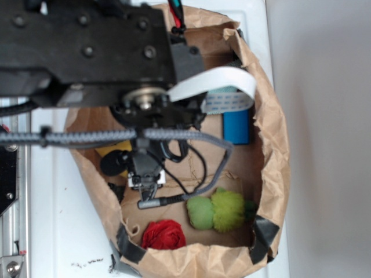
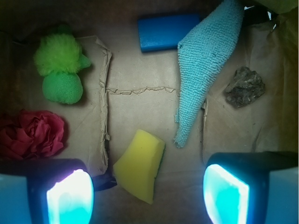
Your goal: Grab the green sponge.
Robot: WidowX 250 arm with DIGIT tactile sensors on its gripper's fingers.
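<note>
The black gripper (image 2: 147, 193) hung wide open and empty above the brown paper bag's floor (image 2: 140, 112), well apart from the lime-green 2-lobed soft sponge (image 2: 60, 70) beside a red crumpled cloth (image 2: 30, 135).

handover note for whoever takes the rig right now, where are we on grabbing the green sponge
Gripper: open, holding nothing, hanging over the floor of the paper bag, both fingers clear of every item.

Green sponge: on the bag floor, untouched, up and to the left in the wrist view, just above the red cloth lump. Not between the fingers.

Closest to the gripper is the yellow sponge, which is not the target. The teal cloth, blue block and grey rock lie further off.

Done: nothing grasped.
Left: move over the green sponge, descend, close, lift.
</note>
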